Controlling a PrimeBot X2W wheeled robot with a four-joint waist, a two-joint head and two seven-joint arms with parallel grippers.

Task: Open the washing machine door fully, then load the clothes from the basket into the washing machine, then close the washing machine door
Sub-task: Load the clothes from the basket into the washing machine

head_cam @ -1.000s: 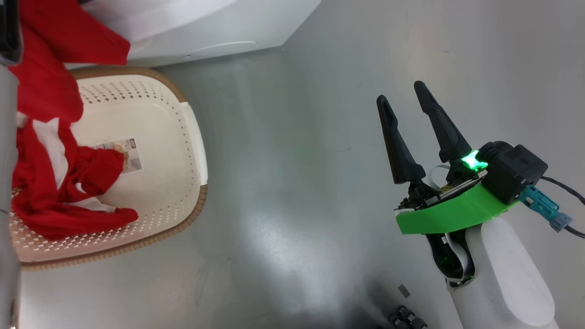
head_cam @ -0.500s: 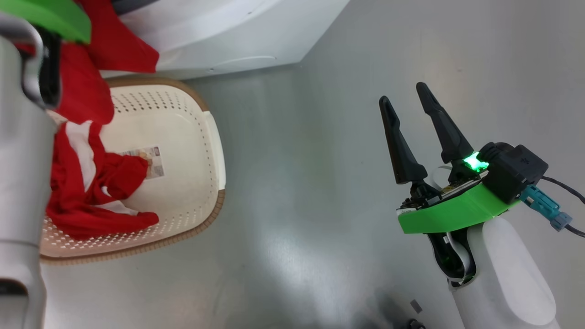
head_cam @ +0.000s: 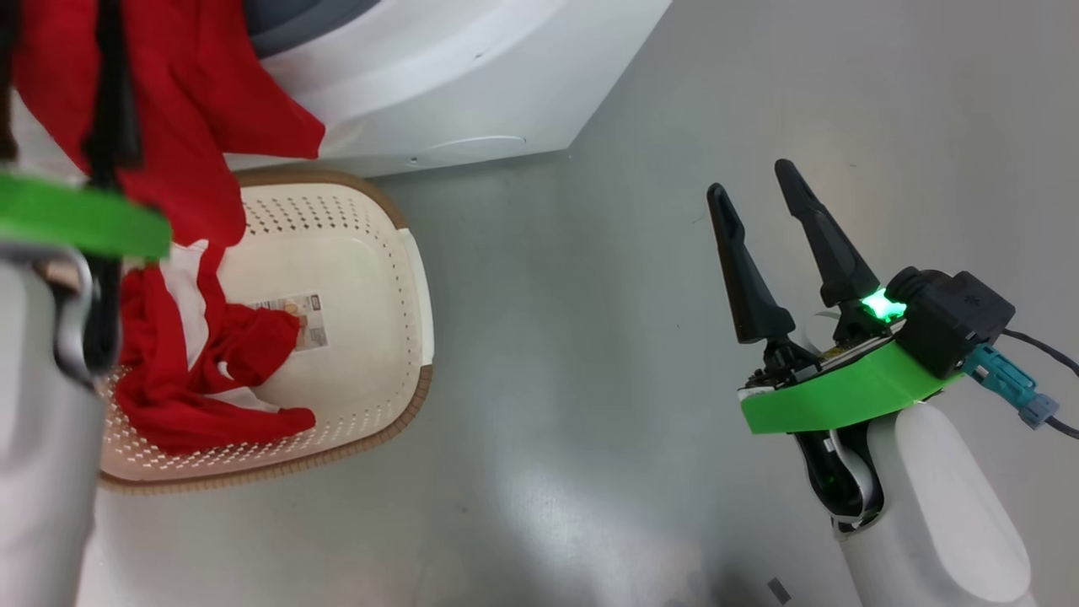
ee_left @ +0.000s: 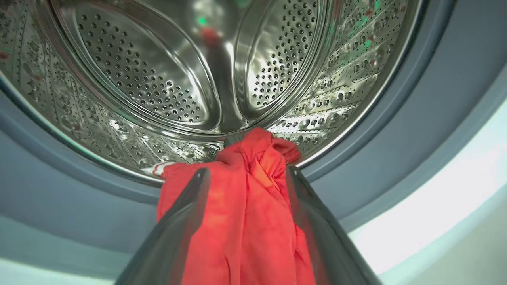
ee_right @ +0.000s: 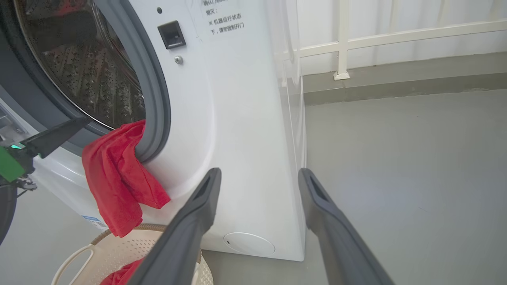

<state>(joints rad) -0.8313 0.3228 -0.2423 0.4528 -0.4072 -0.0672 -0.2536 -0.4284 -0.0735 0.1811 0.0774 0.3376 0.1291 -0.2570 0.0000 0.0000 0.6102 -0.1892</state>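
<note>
At the mouth of the washing machine (head_cam: pixel 472 76), the left gripper (ee_left: pixel 247 170) has its fingers spread wide with red cloth lying between them; whether they press on it I cannot tell. Over the last second the head camera has swung toward the machine, so the basket and the white front sit further right in its picture. The left arm, a second ago just a grey forearm at the edge, now reaches up across that view to the opening.

The clothes (ee_left: pixel 245 221) themselves look unshifted. One end is bunched on the grey gasket (ee_left: pixel 79 194) at the lip of the steel drum (ee_left: pixel 158 79). The rest trails down the front toward the basket (head_cam: pixel 419 396), where more red-and-white fabric lies. By my reading, loading has barely begun, and the garment needs pushing deeper before the door can shut.

The right gripper (head_cam: pixel 750 179) hovers over the floor (head_cam: pixel 548 379), well apart, fingers spread and empty.

A paper label (head_cam: pixel 302 310) on the basket's bottom is too small to read. A notice (ee_right: pixel 223 18) on the machine's front reads 机器运行状态下,请勿强制开门.
</note>
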